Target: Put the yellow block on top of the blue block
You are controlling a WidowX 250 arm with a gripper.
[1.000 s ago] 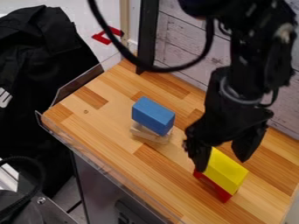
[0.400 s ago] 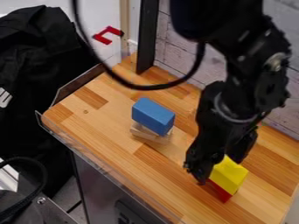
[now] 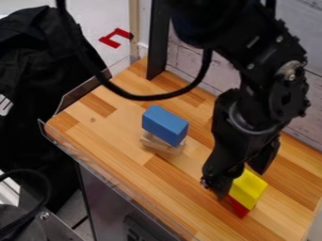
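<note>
The yellow block [image 3: 250, 188] sits between the parted fingers of the hand [image 3: 240, 185], which stands wide, and below it is the red block [image 3: 239, 207]. The blue block [image 3: 165, 124] lies well apart from the hand, on pale wooden pieces [image 3: 162, 144] on the surface [image 3: 107, 127]; gripping, lifting, carrying and stacking all seem left to do.

A robotics lab (or workshop), by its arm [image 3: 252, 103] and wooden worktop [image 3: 113, 136].

1 blue block [image 3: 165, 124], plain wood [image 3: 162, 145] under it, count unclear, plus 1 yellow block [image 3: 249, 188] and 1 red block [image 3: 240, 207] apart from it.
</note>
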